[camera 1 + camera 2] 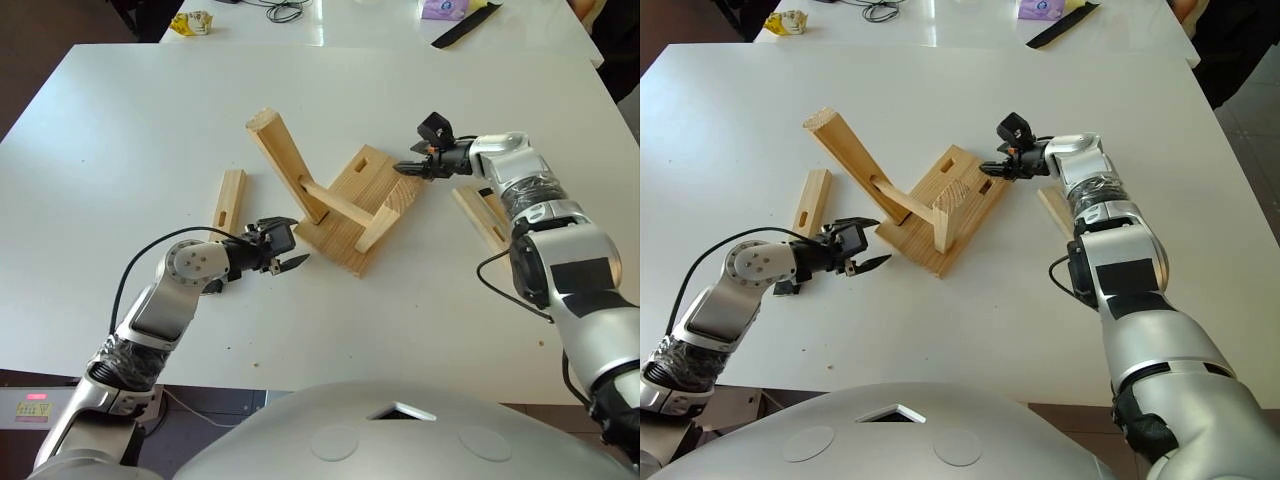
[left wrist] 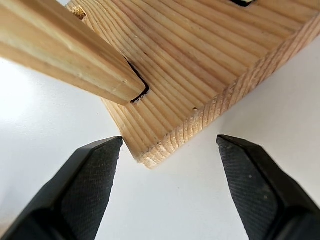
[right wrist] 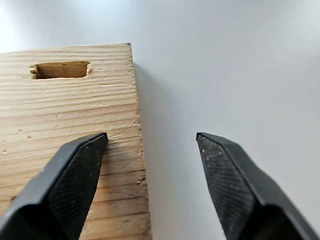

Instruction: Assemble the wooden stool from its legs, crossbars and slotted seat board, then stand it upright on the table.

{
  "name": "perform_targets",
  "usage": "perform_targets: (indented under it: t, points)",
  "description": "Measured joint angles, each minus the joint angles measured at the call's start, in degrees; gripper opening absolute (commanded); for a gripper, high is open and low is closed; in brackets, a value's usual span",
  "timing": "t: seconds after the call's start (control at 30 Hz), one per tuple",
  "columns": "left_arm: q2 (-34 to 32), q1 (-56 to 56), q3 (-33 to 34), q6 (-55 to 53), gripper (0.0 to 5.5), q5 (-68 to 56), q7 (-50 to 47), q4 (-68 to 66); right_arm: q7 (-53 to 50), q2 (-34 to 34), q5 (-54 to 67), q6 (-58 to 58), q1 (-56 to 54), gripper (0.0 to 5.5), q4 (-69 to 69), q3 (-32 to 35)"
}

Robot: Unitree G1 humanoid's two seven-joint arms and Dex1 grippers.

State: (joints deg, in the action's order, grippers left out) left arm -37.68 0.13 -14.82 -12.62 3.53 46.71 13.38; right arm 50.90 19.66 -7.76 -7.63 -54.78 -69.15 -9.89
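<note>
Stool [image 1: 375, 192] between left claw [image 1: 298, 242], right claw [image 1: 402, 168]

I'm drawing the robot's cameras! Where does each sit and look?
Left eye view: on the head, facing forward and down at the seat board on the table; left hand and right hand show.
Right eye view: beside it, same scene.
Left wrist view: on that wrist, facing the seat board's corner; open left hand shows.
Right wrist view: on that wrist, facing the seat board's edge; open right hand shows.
All share the seat board.
</note>
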Motion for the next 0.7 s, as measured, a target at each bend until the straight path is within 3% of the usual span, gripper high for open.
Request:
perform_targets:
  t: [0.37,0.7]
  points:
    - [2.6,0.4,-0.9,-1.7,3.50,0.6,-3.0,0.5,2.3,4.5,-6.1,11.9,1.8,3.31,6.3,-10.6]
    - [4.7,-0.7,-0.6,-3.0,3.50,1.8,-6.8,-1.0,5.7,11.0,-9.2,20.7,5.6,3.31,16.2,-16.3]
